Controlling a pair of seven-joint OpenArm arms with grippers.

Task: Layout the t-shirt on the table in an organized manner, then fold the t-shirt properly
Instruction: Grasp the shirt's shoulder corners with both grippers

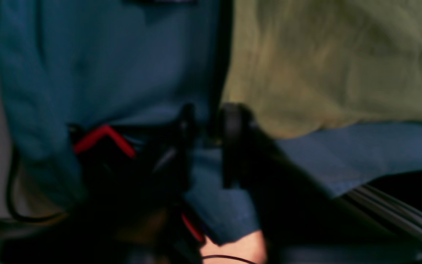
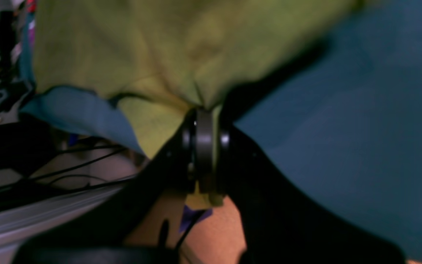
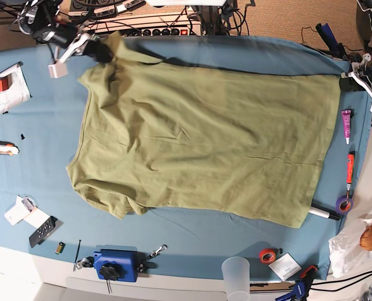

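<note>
The olive-green t-shirt (image 3: 204, 138) lies spread nearly flat across the teal table (image 3: 41, 157), with light wrinkles and one sleeve folded at the lower left. My right gripper (image 3: 104, 53) is at the far left corner of the shirt. In the right wrist view it (image 2: 205, 121) is shut on a pinched bunch of the t-shirt (image 2: 167, 47). My left gripper (image 3: 345, 81) is at the shirt's far right corner. Blurred in the left wrist view, it (image 1: 209, 123) is closing at the edge of the t-shirt (image 1: 324, 62).
Around the shirt lie a red tape roll (image 3: 270, 255), a clear cup (image 3: 236, 273), a blue device (image 3: 116, 264), a purple tape roll (image 3: 344, 204), a red pen (image 3: 350, 163), a pink tube (image 3: 347, 119), a remote (image 3: 46, 230) and a paper with a red box (image 3: 9, 88).
</note>
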